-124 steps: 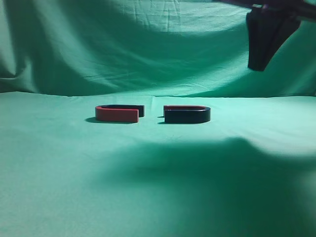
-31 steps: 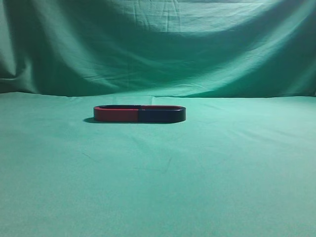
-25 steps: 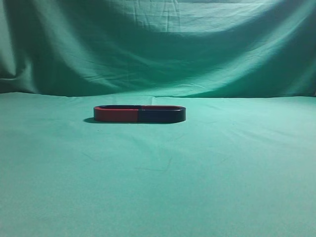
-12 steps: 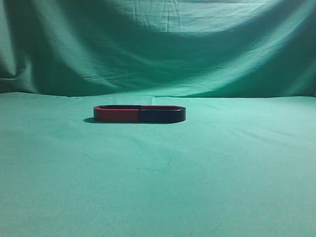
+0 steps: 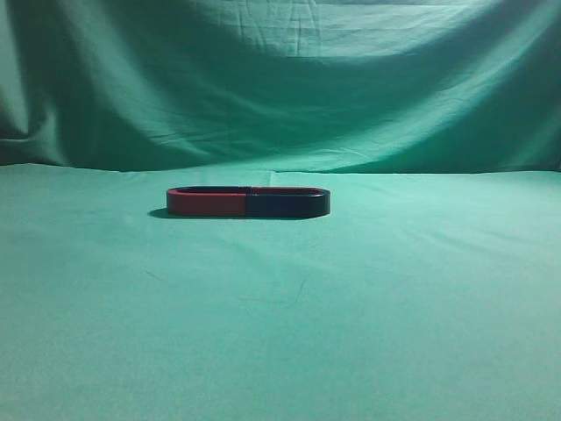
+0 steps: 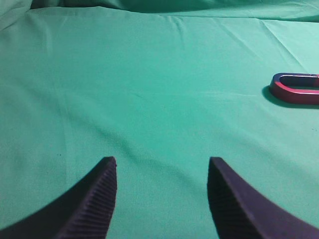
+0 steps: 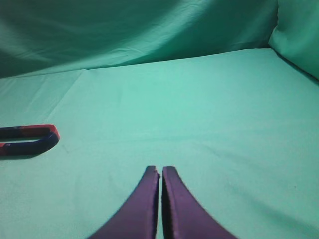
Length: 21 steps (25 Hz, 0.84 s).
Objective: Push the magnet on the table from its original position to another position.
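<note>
The magnet [image 5: 287, 205], dark navy-black with a thin red upper edge, lies on the green table [image 5: 280, 333] with its ends against the red-sided magnet [image 5: 206, 204]; together they form one closed oval. The magnet's rounded end shows at the left of the right wrist view [image 7: 35, 140]. The red-sided magnet shows at the right edge of the left wrist view [image 6: 296, 92]. My left gripper [image 6: 162, 167] is open and empty over bare cloth. My right gripper [image 7: 160, 172] is shut and empty, away from the magnet. Neither gripper shows in the exterior view.
Green cloth backdrop [image 5: 280, 79] rises behind the table. The cloth is slightly wrinkled. A raised fold of cloth [image 7: 299, 35] stands at the right of the right wrist view.
Five seconds ago the two magnets lay apart with a gap and a dark gripper hung at the upper right. Now they are joined and no gripper shows. Neither magnet moved in the last second.
</note>
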Motion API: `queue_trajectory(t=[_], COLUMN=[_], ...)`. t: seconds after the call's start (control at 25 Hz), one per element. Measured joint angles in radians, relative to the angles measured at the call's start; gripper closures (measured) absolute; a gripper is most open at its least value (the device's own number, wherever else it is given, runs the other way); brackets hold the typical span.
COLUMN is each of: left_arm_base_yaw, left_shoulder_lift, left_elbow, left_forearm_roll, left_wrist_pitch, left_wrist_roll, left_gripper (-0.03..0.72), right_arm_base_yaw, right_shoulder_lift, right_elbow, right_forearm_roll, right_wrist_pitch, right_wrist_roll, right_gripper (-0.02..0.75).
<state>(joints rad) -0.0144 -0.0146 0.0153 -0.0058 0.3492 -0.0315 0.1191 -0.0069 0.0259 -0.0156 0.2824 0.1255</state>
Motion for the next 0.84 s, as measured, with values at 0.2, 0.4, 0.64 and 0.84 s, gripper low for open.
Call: queue_trajectory(t=[0.2,0.4,0.64,0.84], left_arm_base_yaw=[0.000,0.000,0.000,0.000], left_shoulder_lift=[0.000,0.000,0.000,0.000], left_elbow=[0.000,0.000,0.000,0.000], left_forearm_roll=[0.000,0.000,0.000,0.000], left_wrist_pitch=[0.000,0.000,0.000,0.000], left_wrist_roll=[0.000,0.000,0.000,0.000], left_gripper=[0.316,0.316,0.316,0.316], right_arm_base_yaw=[-0.001,-0.001,-0.004,-0.004], right_shoulder_lift=[-0.002,-0.002,-0.004,-0.005], right_elbow=[0.000,0.002,0.002,0.002], right_forearm_roll=[-0.002,-0.003,-0.006,-0.006], right_wrist_pitch=[0.064,0.105,0.110,0.110], right_wrist_roll=[0.000,0.000,0.000,0.000], right_gripper=[0.738,0.738,0.738,0.738])
